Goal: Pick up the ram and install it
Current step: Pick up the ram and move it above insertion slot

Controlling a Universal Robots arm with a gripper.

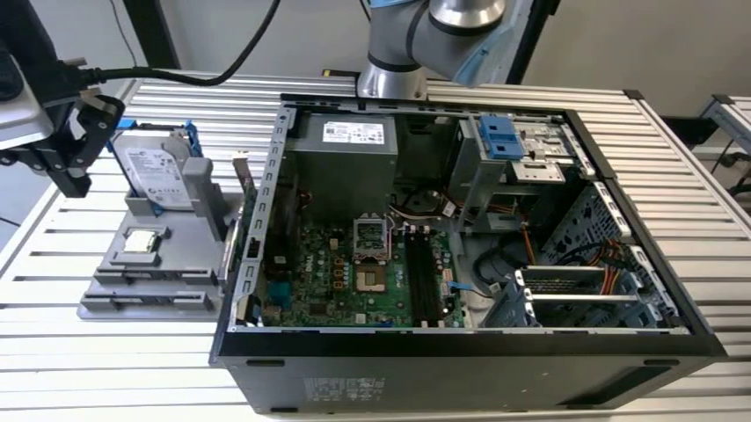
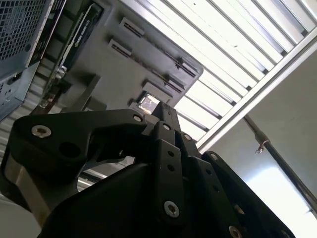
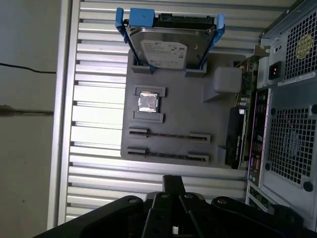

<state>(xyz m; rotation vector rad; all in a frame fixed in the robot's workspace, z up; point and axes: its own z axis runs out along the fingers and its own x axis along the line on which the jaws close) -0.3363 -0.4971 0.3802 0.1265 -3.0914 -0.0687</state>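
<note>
High above the slatted counter [image 1: 692, 202], at the exterior view's left of the gray holder [image 3: 178, 114]: the black hand [image 1: 73, 176]. Fingers [image 3: 168, 184] pressed close together, with nothing between them.

In both wrist views, the ram [image 3: 237, 139] [image 2: 81, 32]: two long, very thin sticks side by side, each held at its ends. Not in the hand, and well apart from it. Standing at the end of the holder away from the hard drive, beyond the processor chip. Hard to tell how much they lean.

Also on the holder: a hard drive [image 3: 166, 49] propped up in a blue frame [image 3: 133, 17], a small square processor chip [image 3: 147, 102] lying flat, and a dark graphics card.

Inside the case: a green motherboard [image 1: 340, 281] with long black slots [image 1: 419, 277] in a row.

Behind the case, in the exterior view: the silver robot arm [image 1: 405, 44].
</note>
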